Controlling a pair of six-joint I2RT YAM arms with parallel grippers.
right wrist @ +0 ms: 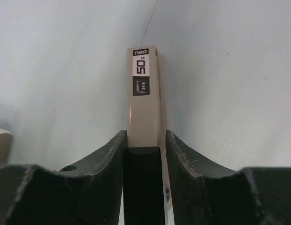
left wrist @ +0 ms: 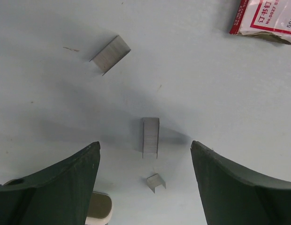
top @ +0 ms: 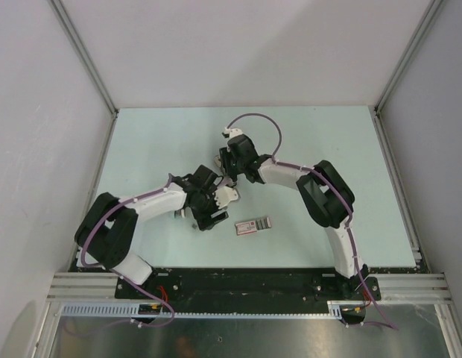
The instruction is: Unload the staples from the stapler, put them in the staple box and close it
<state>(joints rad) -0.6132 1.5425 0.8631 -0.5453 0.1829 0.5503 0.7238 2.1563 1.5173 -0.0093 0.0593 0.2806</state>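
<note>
My right gripper [right wrist: 145, 133] is partly open around the stapler [right wrist: 144, 93], whose cream body with a label points away from me and whose black top part sits between the fingers. In the top view the stapler [top: 226, 195] shows between my right gripper [top: 232, 177] and my left gripper [top: 214, 206]. My left gripper [left wrist: 145, 144] is open and empty above the table. Staples lie loose under it: one strip [left wrist: 150, 137] between the fingertips, another strip [left wrist: 111, 54] farther off to the left, and a small piece [left wrist: 156, 182] close in.
A flat pink-and-grey box [top: 253, 225] lies on the table right of the left gripper; its corner shows in the left wrist view [left wrist: 267, 18]. A cream rounded end [left wrist: 98, 213] shows by the left finger. Grey walls surround the pale table [top: 328, 149].
</note>
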